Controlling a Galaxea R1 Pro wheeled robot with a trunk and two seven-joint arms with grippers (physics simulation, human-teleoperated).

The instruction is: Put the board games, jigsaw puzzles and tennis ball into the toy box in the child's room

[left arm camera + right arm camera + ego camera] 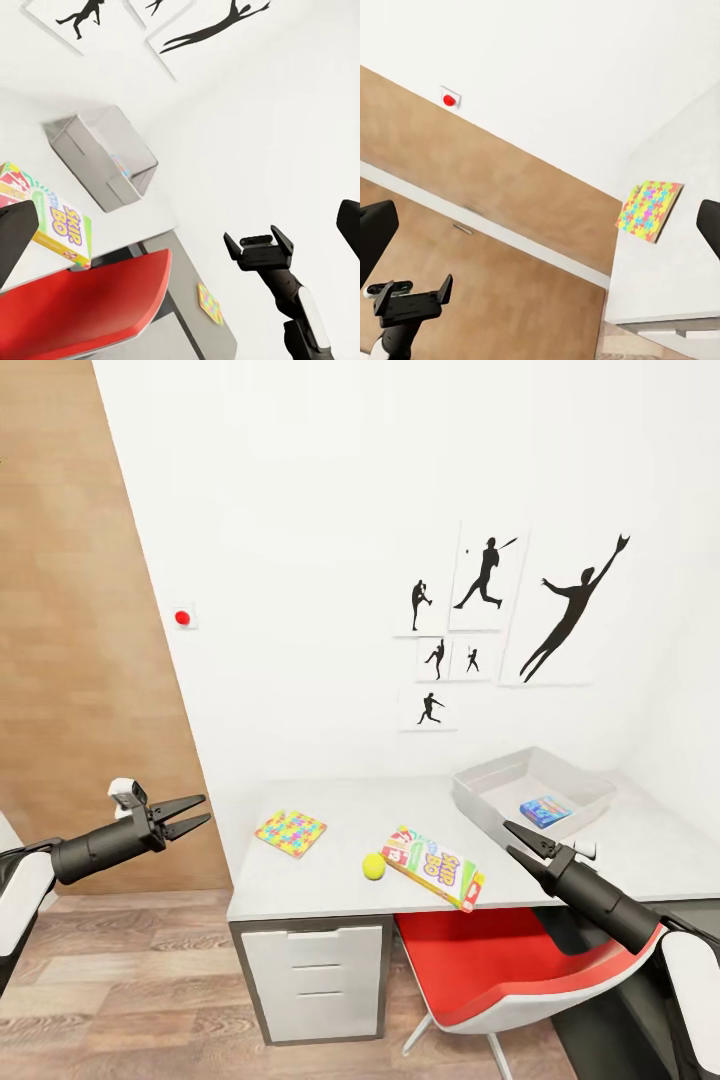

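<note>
White-walled child's room: on the pale surface (pixel 330 880) lie a jigsaw puzzle (pixel 290 832), tennis ball (pixel 374 866) and Skip-Bo carton (pixel 434 867); the toy box (pixel 490 792) already holds a blue carton (pixel 545 811). Left gripper (pixel 196 813) and right gripper (pixel 520 842) hover empty, jaws wide open. Next likely move: reaching for the Skip-Bo carton.

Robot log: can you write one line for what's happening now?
left gripper: open, empty | right gripper: open, empty | toy box: blue board game inside | desk: Skip-Bo game, tennis ball, jigsaw puzzle
</note>
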